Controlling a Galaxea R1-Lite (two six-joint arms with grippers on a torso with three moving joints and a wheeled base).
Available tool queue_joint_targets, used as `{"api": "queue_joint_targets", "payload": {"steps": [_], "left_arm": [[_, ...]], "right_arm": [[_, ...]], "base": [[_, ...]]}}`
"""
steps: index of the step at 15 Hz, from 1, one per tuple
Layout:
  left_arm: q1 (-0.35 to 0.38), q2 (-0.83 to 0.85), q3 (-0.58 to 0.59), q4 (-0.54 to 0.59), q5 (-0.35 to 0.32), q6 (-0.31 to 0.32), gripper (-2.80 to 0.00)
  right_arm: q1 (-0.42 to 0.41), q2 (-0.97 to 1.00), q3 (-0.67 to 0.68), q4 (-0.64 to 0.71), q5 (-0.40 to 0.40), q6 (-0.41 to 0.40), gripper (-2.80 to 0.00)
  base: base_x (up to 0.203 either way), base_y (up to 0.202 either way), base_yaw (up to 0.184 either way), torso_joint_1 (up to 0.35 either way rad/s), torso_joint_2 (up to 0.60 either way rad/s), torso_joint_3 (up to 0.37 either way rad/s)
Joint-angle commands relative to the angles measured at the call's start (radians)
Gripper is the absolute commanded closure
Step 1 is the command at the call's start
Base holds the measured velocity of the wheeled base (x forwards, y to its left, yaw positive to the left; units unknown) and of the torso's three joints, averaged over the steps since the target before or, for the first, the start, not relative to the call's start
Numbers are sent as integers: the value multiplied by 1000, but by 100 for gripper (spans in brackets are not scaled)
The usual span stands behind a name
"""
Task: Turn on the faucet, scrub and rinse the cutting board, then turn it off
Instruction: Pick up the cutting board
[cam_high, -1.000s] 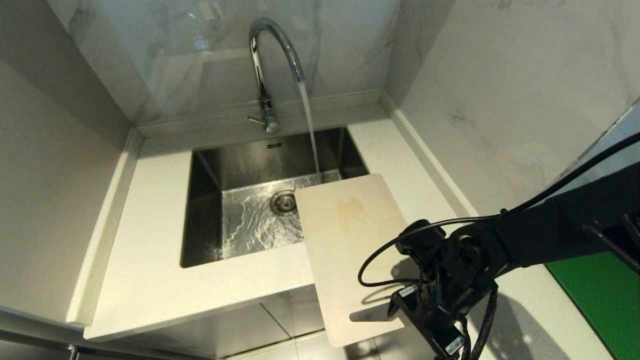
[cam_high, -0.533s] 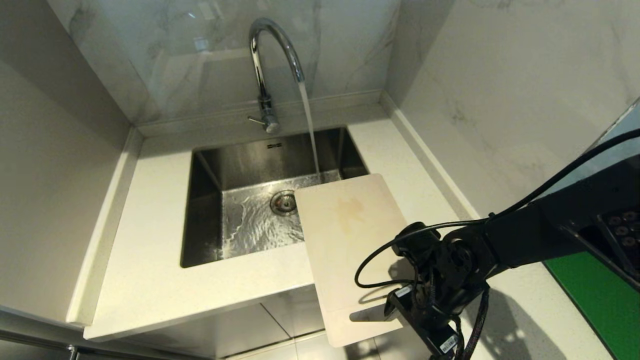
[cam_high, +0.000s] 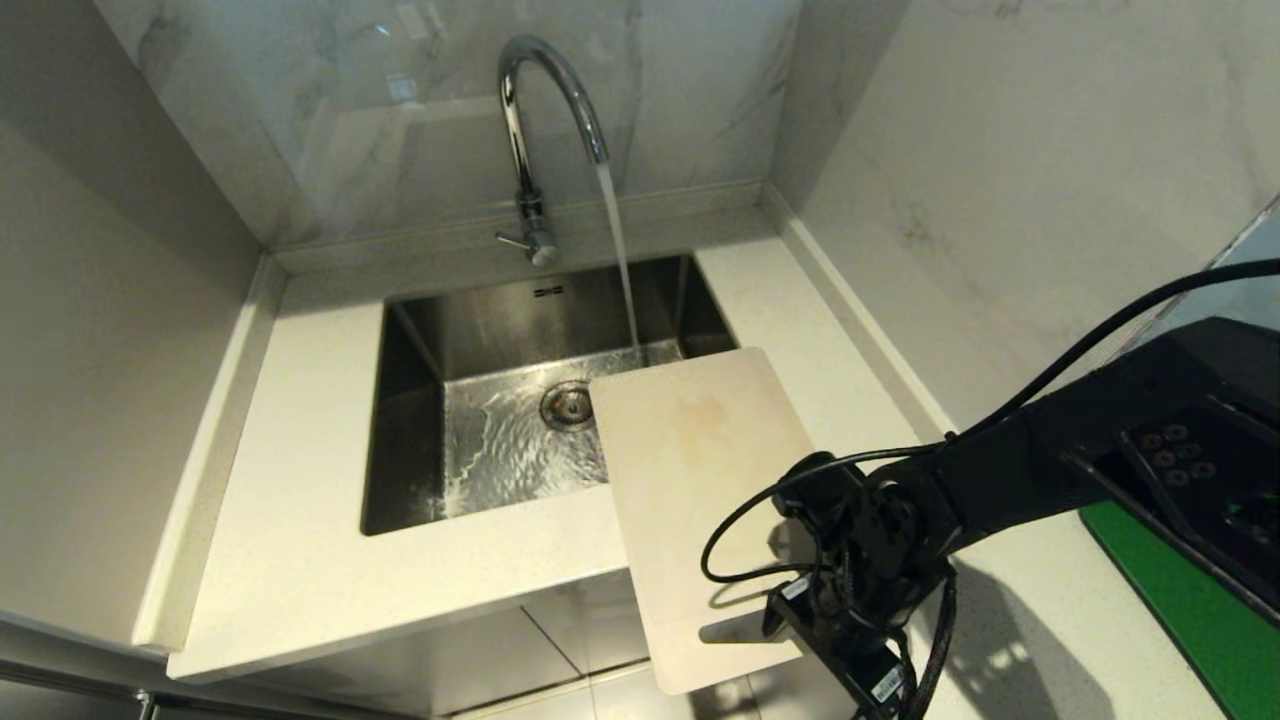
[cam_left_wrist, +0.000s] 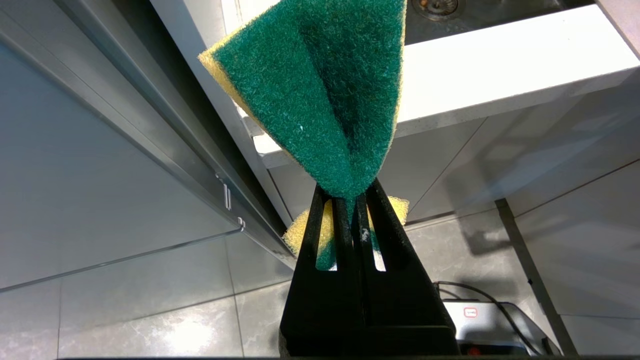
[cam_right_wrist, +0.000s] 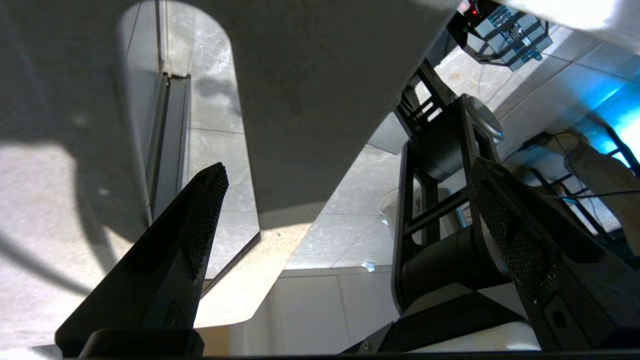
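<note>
1. Since a second ago the right arm (cam_high: 1010, 480) has slid left and lower across the head view, so its wrist now sits closer over the board's near right edge; nothing else in the scene has shifted.
2. Right gripper (cam_right_wrist: 345, 230) is spread wide and holds nothing. Its two ribbed fingers (cam_right_wrist: 200, 220) frame the board's slot (cam_right_wrist: 200, 150) and rounded corner from close by, with floor tiles showing through the slot. I cannot tell if either finger touches the board.
3. Left gripper (cam_left_wrist: 350, 205) is out of the head view, above counter height in front of the counter's edge. It is pinched tight on a folded green-and-yellow sponge (cam_left_wrist: 320, 90), which sticks up beyond the fingertips.
4. Board (cam_high: 690, 480) lies flat on the counter (cam_high: 300, 560) at the sink's right. Its slotted end overhangs the counter's front edge, its far corner reaches over the sink (cam_high: 410, 420), and a faint yellowish stain marks its far half.
5. Water (cam_high: 620, 260) falls in a steady stream into the basin just beyond the board's far edge and ripples around the drain (cam_high: 568, 404).
6. Faucet (cam_high: 535, 130) stands at the back wall, its lever (cam_high: 512, 240) pointing left.
</note>
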Motion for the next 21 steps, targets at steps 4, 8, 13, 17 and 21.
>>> {"api": "queue_joint_targets", "payload": {"steps": [4,8,13,17,21], "left_arm": [[0,-2,0,1,0,0,0],[0,-2,0,1,0,0,0],[2,-2,0,1,0,0,0],[0,-2,0,1,0,0,0],[0,-2,0,1,0,0,0]], "right_arm": [[-4,42,-25,3,-55,-31,-280],[-21,56,-25,3,-71,-69,-280],[-21,68,-24,7,-71,-74,0],[-21,61,-23,10,-66,-85,0],[-19,29,-23,13,-63,-83,0]], "base": [[0,0,0,0,0,0],[0,0,0,0,0,0],[0,0,0,0,0,0],[0,0,0,0,0,0],[0,0,0,0,0,0]]}}
